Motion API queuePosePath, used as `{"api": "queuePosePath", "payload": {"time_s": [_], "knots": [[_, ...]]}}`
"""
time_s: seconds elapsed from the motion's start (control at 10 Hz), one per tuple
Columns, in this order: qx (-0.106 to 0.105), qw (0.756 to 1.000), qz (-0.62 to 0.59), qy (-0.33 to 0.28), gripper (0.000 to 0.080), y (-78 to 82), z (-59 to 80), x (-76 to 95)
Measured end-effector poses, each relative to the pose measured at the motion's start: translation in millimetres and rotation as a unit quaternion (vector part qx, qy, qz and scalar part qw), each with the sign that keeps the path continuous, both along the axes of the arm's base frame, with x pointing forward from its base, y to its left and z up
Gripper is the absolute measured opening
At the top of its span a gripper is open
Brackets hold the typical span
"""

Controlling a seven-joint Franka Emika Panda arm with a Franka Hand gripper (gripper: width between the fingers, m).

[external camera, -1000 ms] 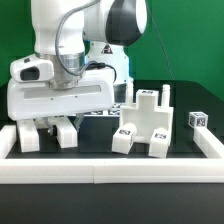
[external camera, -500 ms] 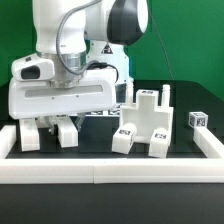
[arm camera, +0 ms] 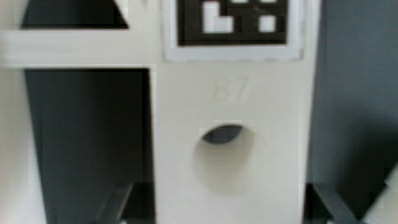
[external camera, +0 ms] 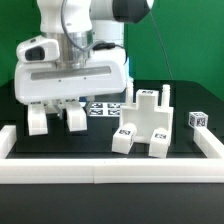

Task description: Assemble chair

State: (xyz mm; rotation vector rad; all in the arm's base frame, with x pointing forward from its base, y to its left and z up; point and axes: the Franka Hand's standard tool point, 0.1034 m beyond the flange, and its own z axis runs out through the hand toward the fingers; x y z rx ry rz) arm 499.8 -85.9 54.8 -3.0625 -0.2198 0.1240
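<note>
My gripper [external camera: 76, 110] is shut on a white chair part, a frame with two chunky posts. One post hangs centred under the hand and the other post [external camera: 38, 120] hangs beside it, toward the exterior view's left. Both are lifted off the table. In the wrist view the held post [arm camera: 222, 100] carries a square tag and a dark hole. It fills the gap between the dark fingers [arm camera: 125, 205] of my gripper [arm camera: 226, 212]. The slotted seat block [external camera: 145, 120], tagged and with upright pieces on it, stands on the table toward the exterior view's right.
A small tagged white cube [external camera: 198, 118] lies at the far right. The marker board [external camera: 100, 108] lies flat behind the held part. A long white border rail [external camera: 110, 172] runs along the front, with raised ends at both sides.
The hand and the held part have risen off the table and shifted toward the exterior view's right. The seat block and the cube have not moved.
</note>
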Motion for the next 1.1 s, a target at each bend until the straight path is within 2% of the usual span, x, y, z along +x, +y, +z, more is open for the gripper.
{"api": "queuePosePath", "payload": {"time_s": [0.1, 0.7, 1.1], "knots": [[0.004, 1.000, -0.009, 0.000, 0.0288, 4.1, 7.1, 6.0], [0.002, 1.000, -0.019, 0.002, 0.0288, 5.0, 6.6, 8.1], [0.002, 0.997, -0.080, 0.000, 0.0288, 38.0, 57.4, 9.6]]}}
